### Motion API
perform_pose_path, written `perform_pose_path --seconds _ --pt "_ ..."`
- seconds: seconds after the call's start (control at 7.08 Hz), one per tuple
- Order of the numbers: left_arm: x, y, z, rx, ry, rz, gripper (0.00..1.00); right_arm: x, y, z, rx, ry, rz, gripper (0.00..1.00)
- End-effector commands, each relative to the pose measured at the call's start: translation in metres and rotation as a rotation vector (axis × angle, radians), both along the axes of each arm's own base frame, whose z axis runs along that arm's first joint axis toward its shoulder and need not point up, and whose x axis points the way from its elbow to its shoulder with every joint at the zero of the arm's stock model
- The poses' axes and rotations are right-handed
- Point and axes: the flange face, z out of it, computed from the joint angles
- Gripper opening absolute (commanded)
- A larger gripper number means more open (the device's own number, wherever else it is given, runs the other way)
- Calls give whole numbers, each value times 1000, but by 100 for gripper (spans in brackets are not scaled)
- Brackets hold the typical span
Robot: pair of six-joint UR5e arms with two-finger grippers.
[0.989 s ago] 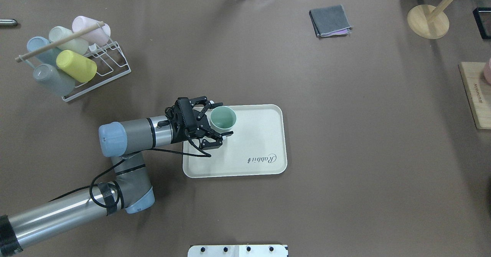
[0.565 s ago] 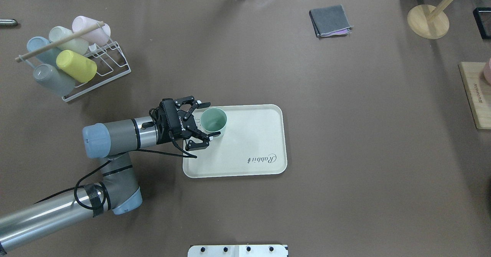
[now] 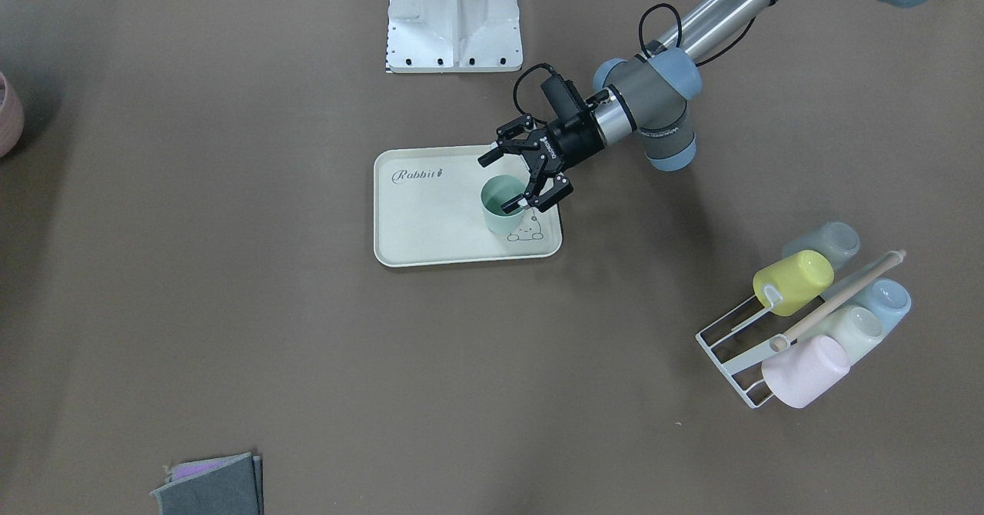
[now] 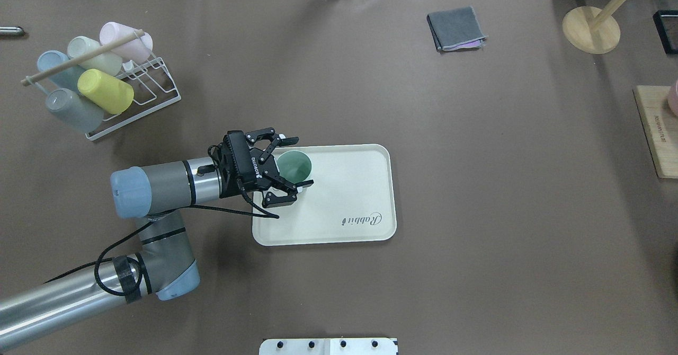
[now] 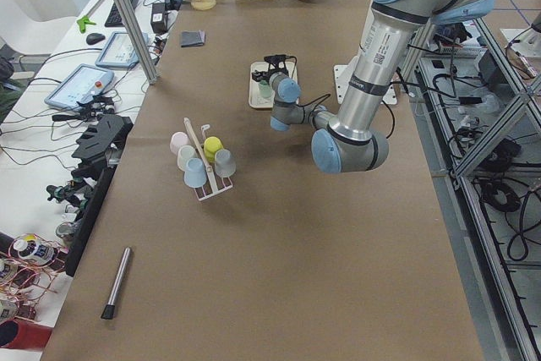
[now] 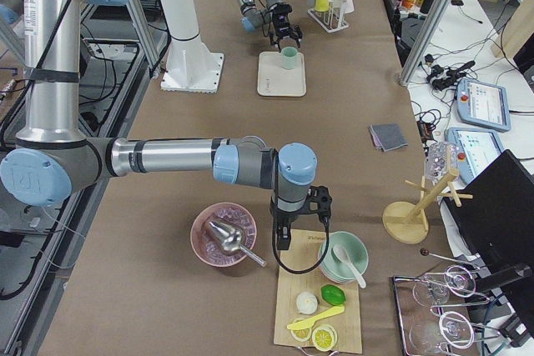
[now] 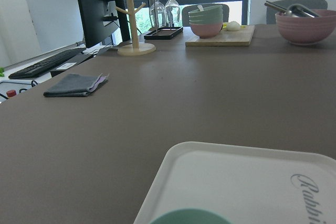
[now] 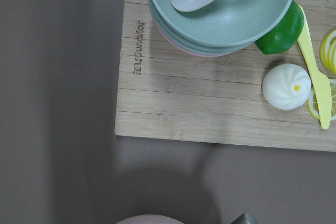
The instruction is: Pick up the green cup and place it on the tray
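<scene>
The green cup stands upright on the cream tray, in the tray's corner nearest the cup rack. My left gripper is open, with one finger on each side of the cup and a gap on the far side. In the front-facing view the cup stands by the bunny drawing, with the left gripper around its rim. The left wrist view shows the cup's rim, the tray and the table beyond. My right gripper hangs over a wooden board far from the tray. It is open.
A white wire rack with several pastel cups, one of them yellow, stands far left of the tray. A grey cloth, a wooden stand and a wooden board lie to the right. A pink bowl sits by the right arm.
My left gripper carried the green cup a little to the left over the tray, then its fingers spread wider. The cup now stands free between them.
</scene>
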Motion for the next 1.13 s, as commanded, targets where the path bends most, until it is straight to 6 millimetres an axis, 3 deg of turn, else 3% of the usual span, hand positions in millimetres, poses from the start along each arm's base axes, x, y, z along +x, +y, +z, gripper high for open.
perform_pose_path --seconds 0.0,0.14,0.42,0.71,0.99 --pt "-17 -12 -60 -72 -140 -31 99 0 0 0 1 0 1 100" --pt "-30 -32 -85 -140 -260 -67 99 0 -2 -2 6 0 1 100" --pt "-63 -89 -110 -288 -473 -166 99 0 -3 -6 13 0 1 100" --pt "-97 -134 -116 -461 -687 -240 99 0 -2 -4 9 0 1 100" --pt "-165 -159 -106 -656 -872 -316 99 0 -2 -4 9 0 1 100"
